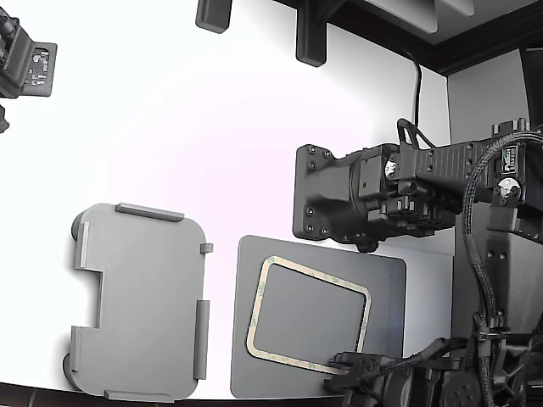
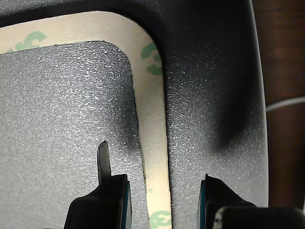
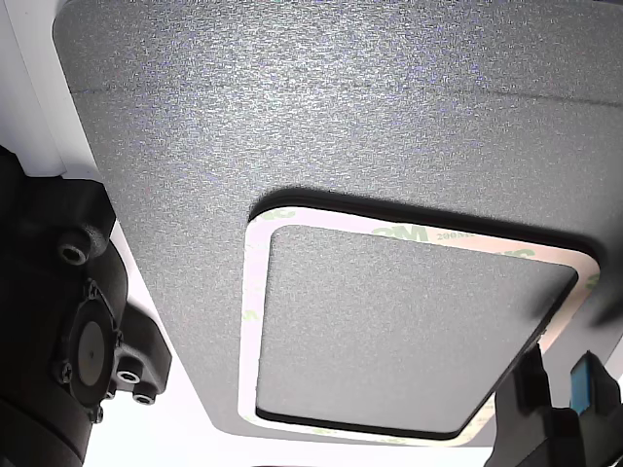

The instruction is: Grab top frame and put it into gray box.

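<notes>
Top frame (image 2: 153,143) looks thin, light, floppy, lying flat on dark mat (image 2: 71,119). Gripper (image 2: 162,200) open, empty, straddling one strip; pinch there.

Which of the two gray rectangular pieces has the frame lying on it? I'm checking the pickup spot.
The darker flat mat, at the exterior view's right, carries the beige frame. The lighter tabbed gray box holds nothing.

Black blocky arm (image 1: 373,199) — screw-studded housing, braided black cable (image 1: 477,246) — with teal-padded fingers (image 2: 125,200).
</notes>
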`<state>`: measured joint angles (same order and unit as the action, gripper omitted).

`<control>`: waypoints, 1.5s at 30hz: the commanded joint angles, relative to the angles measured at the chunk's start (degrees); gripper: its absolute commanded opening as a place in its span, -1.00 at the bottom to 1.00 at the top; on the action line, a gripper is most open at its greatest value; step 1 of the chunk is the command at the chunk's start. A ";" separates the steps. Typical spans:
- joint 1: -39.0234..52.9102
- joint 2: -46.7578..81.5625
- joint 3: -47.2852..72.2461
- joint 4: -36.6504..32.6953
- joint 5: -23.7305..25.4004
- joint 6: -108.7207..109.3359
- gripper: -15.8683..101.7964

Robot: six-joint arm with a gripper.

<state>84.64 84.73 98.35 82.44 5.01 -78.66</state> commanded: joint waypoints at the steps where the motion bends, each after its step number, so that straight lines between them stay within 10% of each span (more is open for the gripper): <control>1: -0.53 0.97 -0.79 -0.44 0.18 -0.62 0.20; 28: -0.35 0.62 2.29 -4.83 -0.35 -2.02 -0.09; 35: -0.35 0.53 2.55 -5.98 -0.09 -1.58 -0.90; 45: -0.35 -0.18 -19.69 12.39 10.90 25.22 -0.91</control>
<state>84.81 83.58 89.03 89.30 11.78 -73.30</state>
